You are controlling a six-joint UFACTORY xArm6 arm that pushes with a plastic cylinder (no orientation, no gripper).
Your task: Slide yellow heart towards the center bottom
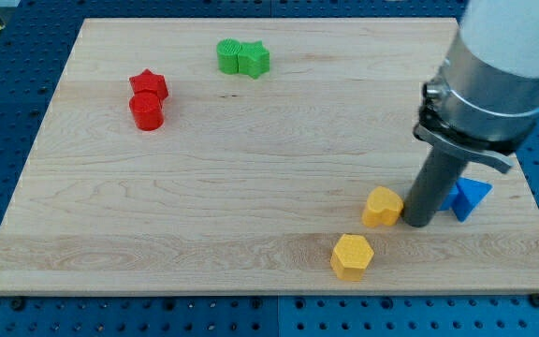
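Observation:
The yellow heart (382, 206) lies on the wooden board (251, 187) at the lower right. My tip (418, 224) stands right beside it on the view's right, touching or nearly touching it. A yellow hexagon block (352, 256) lies just below and left of the heart, near the board's bottom edge. Blue blocks (469, 197) lie directly to the right of my rod, partly hidden by it.
A red star (149, 85) and a red cylinder (146, 110) sit together at the upper left. Two green blocks (242, 58) sit together near the top edge. The arm's large body (494, 65) covers the upper right corner.

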